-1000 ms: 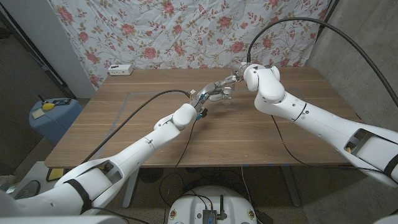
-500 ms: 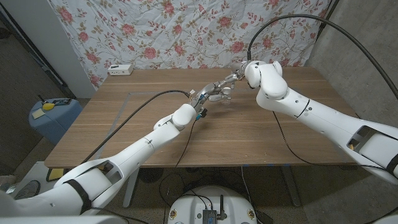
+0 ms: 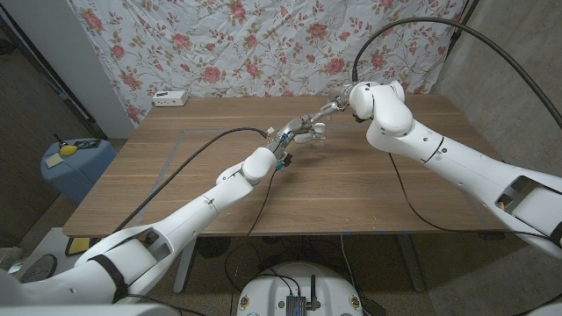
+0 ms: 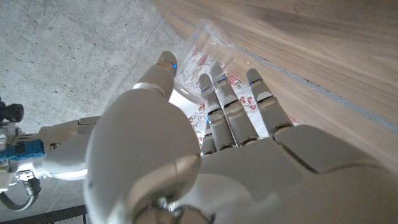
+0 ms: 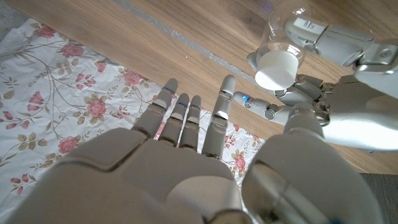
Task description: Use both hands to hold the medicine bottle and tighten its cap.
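Note:
The medicine bottle [image 3: 317, 132] is clear with a white cap [image 5: 278, 68] and is held above the table's far middle. My left hand [image 3: 297, 134] grips its clear body [image 4: 209, 47], fingers wrapped around it. My right hand [image 3: 335, 107] hovers just behind and to the right of the bottle. In the right wrist view its fingers [image 5: 186, 118] are spread and hold nothing, a short way off the cap. The left hand's fingers [image 5: 309, 94] show beside the cap there.
A small white box [image 3: 169, 97] sits at the table's back left edge. A taped outline [image 3: 189, 133] marks the wood on the left half. A flowered cloth [image 3: 263, 44] hangs behind the table. A blue bin [image 3: 75, 163] stands on the floor to the left.
My right arm has shifted only slightly, and its hand has opened wider. The left hand and the bottle have stayed where they were.

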{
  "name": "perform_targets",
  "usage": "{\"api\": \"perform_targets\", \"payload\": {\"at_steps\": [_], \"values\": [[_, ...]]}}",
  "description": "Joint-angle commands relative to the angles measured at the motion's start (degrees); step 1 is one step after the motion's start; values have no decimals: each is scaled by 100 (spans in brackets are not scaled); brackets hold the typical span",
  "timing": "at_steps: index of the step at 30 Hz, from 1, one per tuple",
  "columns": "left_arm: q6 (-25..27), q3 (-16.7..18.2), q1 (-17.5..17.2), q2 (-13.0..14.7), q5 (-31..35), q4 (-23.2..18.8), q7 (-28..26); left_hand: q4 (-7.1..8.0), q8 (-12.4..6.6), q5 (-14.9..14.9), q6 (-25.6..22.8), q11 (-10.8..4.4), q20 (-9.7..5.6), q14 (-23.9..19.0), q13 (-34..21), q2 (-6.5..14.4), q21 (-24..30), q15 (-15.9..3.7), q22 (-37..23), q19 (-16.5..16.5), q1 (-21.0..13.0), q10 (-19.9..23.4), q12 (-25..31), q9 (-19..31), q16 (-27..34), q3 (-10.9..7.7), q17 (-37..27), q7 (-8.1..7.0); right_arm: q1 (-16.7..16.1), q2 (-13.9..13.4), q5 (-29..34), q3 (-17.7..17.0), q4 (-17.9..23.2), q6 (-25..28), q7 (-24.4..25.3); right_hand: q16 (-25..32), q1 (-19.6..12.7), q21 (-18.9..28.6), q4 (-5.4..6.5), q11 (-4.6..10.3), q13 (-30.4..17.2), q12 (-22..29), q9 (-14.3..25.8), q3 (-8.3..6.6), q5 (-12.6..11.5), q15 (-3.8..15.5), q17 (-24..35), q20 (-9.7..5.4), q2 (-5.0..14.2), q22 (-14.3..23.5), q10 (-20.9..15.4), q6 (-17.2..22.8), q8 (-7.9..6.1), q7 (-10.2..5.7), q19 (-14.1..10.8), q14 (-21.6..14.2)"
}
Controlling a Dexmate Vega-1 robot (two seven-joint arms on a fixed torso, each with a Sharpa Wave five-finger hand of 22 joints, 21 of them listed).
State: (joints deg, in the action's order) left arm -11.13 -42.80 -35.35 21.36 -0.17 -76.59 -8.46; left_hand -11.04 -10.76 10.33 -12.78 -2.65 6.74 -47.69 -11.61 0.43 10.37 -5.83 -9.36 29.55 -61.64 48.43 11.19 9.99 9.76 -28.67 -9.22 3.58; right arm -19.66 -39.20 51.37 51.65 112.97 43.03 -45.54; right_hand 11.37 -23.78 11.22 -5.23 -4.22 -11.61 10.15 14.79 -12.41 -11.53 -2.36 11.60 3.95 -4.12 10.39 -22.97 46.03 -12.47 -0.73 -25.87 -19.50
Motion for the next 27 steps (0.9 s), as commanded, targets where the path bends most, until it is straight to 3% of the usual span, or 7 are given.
{"api": "perform_targets", "payload": {"at_steps": [1,19,27], "values": [[-265,62,-63,40,79,56,-134,200,5,36,-8,-540,10,29,-13,71,4,-254,-12,-33,-12,588,43,10,25,-186,-13,-33,-310,-126,-596,-436,185,-78,451,-10,-57,13,-57,-29,-14,46,20,-36,-5,-34,18,32,23,9,64,-271,72,-6,44,31],[-798,191,-6,145,77,270,-32,212,3,33,-20,-525,-6,82,-12,94,-5,-260,-13,-89,-8,590,45,11,19,-171,-18,-34,-784,-339,-1477,-801,578,75,1642,5,-76,20,-91,-27,-27,95,-18,-80,31,-18,19,20,150,2,95,-1066,244,-37,89,122],[-1314,266,50,198,18,572,93,212,1,33,-28,-538,-12,91,-12,99,-2,-271,-13,-96,-9,579,41,11,18,-171,-13,-40,-1303,-288,-1947,-1130,873,263,2624,31,77,16,-17,-14,-30,139,-39,-46,55,-6,38,17,201,-2,20,-1267,238,-24,120,121]]}}
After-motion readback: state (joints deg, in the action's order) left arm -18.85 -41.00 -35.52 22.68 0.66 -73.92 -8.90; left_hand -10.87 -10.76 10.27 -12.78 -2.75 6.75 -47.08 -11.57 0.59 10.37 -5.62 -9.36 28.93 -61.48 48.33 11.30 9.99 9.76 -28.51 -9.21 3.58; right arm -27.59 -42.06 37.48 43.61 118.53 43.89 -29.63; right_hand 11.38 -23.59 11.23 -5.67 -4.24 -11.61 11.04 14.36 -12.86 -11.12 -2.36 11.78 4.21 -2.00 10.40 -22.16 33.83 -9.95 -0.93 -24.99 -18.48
